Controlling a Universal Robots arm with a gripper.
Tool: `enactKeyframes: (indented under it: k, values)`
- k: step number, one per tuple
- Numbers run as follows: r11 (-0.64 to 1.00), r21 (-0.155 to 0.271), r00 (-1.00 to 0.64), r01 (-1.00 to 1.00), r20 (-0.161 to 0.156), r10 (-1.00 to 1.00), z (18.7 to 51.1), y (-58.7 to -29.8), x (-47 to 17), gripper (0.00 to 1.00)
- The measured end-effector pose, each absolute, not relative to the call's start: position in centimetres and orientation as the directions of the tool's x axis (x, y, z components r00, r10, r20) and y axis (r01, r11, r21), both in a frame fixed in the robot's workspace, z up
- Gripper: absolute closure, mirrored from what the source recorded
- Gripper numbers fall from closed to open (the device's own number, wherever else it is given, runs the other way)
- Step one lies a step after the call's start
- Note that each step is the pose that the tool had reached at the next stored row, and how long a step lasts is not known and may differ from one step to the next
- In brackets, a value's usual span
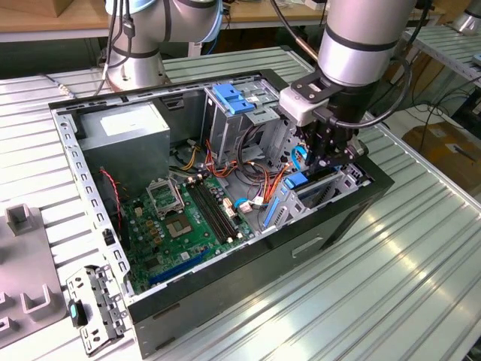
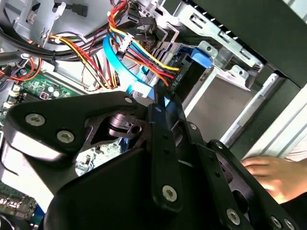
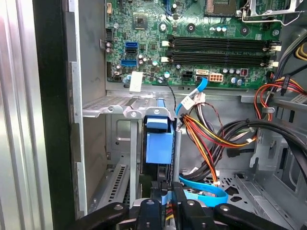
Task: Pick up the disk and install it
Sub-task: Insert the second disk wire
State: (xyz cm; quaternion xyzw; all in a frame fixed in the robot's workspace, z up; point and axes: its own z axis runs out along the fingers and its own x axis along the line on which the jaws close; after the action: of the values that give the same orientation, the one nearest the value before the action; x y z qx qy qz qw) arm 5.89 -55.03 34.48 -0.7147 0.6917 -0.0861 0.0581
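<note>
The disk (image 1: 301, 183) stands on edge in the drive bay at the open computer case's end on the exterior view's right, with its blue side rail showing. In the first wrist view the disk (image 3: 158, 143) is seen edge-on in the metal bay. In the second wrist view the disk (image 2: 194, 72) is dark, with a blue rail and a blue flat cable beside it. My gripper (image 1: 325, 158) hangs inside the case right over it. The gripper (image 3: 168, 191) (image 2: 160, 103) has its fingers slightly apart, with the tips at the disk's near end. Whether they touch it is unclear.
Orange, yellow and red cables (image 3: 216, 139) and a blue flat cable (image 3: 201, 191) run close beside the gripper. A grey cage with a blue latch (image 1: 233, 101), the power-supply box (image 1: 124, 139) and the motherboard (image 1: 188, 218) fill the case. A person's hand (image 2: 268, 175) rests by the case wall.
</note>
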Motion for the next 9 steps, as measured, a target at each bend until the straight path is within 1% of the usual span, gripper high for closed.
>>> enactKeyframes:
  k: [7,8,9]
  values:
    - [-0.036,-0.202,0.028,-0.979,0.043,-0.999,35.44,-55.03,5.89,0.76]
    - [-0.036,-0.202,0.028,-0.979,0.042,-0.999,35.44,-55.03,5.89,0.78]
    - [-0.036,-0.202,0.028,-0.979,0.043,-0.999,35.45,-55.03,5.89,0.84]
